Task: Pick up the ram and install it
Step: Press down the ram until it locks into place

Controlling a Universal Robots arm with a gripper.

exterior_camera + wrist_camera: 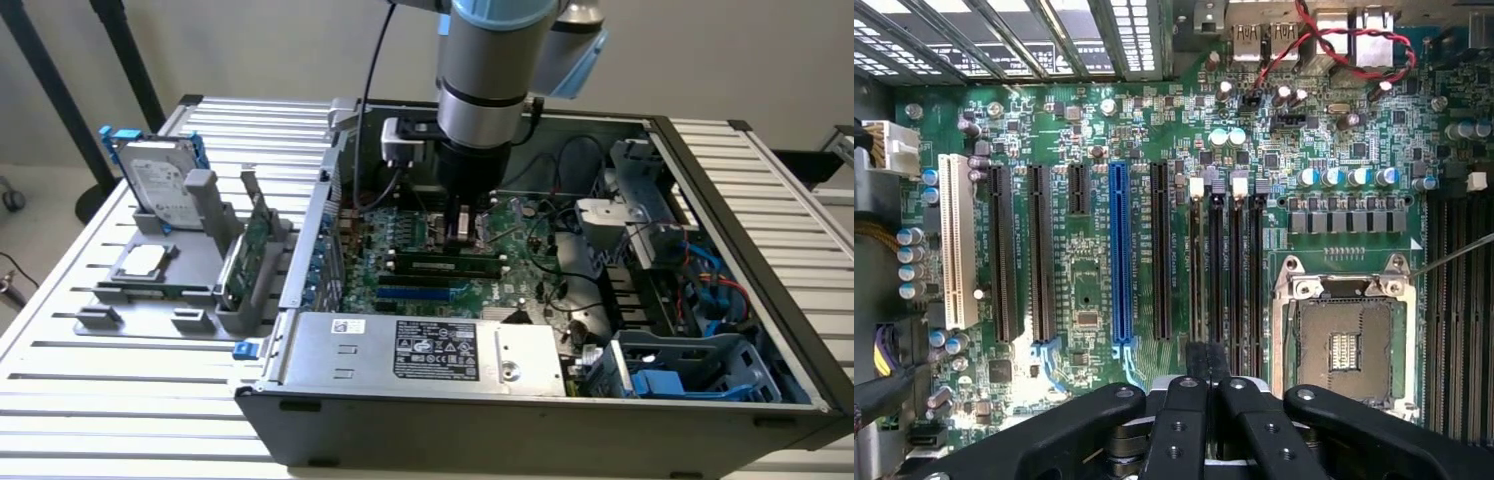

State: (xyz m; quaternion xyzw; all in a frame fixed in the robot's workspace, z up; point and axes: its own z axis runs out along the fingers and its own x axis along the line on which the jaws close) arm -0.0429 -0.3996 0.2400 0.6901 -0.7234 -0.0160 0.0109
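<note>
The ram (pixel 441 265), a slim dark-green stick with black chips, stands on edge in one of the motherboard's black memory slots (pixel 1239 280), parallel to the blue slot (pixel 420 293). My gripper (pixel 461 228) hangs just above the board, right behind the ram in the exterior view. Its dark fingers (pixel 1186 420) are shut, with the tips together over the near end of the memory slots. I see nothing held between them. Whether the tips touch the ram is hidden by the arm.
The open computer case (pixel 747 250) walls in the motherboard (pixel 1084 150), with the empty processor socket (pixel 1344 340) beside the slots. Its power supply (pixel 427 350) sits at the front. On the exterior view's left, a grey stand holds a hard drive (pixel 160 185) and a wider green card (pixel 247 255).
</note>
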